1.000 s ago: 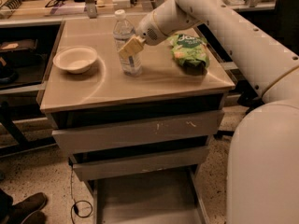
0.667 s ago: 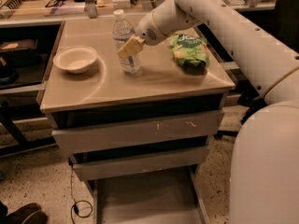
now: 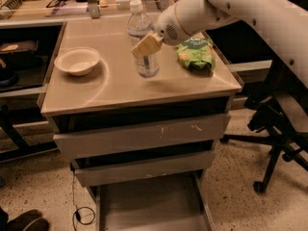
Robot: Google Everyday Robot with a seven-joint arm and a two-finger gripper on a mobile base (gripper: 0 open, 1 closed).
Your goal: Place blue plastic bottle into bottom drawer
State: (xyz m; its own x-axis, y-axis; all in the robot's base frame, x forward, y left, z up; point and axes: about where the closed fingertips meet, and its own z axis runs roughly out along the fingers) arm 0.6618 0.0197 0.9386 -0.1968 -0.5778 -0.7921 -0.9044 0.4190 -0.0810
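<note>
The blue plastic bottle (image 3: 144, 57), clear with a white cap and a pale label, stands upright near the middle of the cabinet top (image 3: 115, 90). My gripper (image 3: 146, 45) comes in from the right and is shut on the bottle at label height; one tan finger (image 3: 144, 46) shows in front of it and the other is hidden behind it. I cannot tell whether the bottle's base touches the top. The bottom drawer (image 3: 149, 203) is pulled open below the two grey drawer fronts, and what shows of its flat floor is bare.
A white bowl (image 3: 77, 61) sits at the left of the cabinet top. A green snack bag (image 3: 195, 54) lies right of the bottle under my arm. An office chair base (image 3: 274, 129) stands to the right. A cable (image 3: 79, 211) and a shoe (image 3: 21, 221) lie on the floor at the left.
The gripper and the bottle have shifted together a little to the right. The bowl and the snack bag have not moved.
</note>
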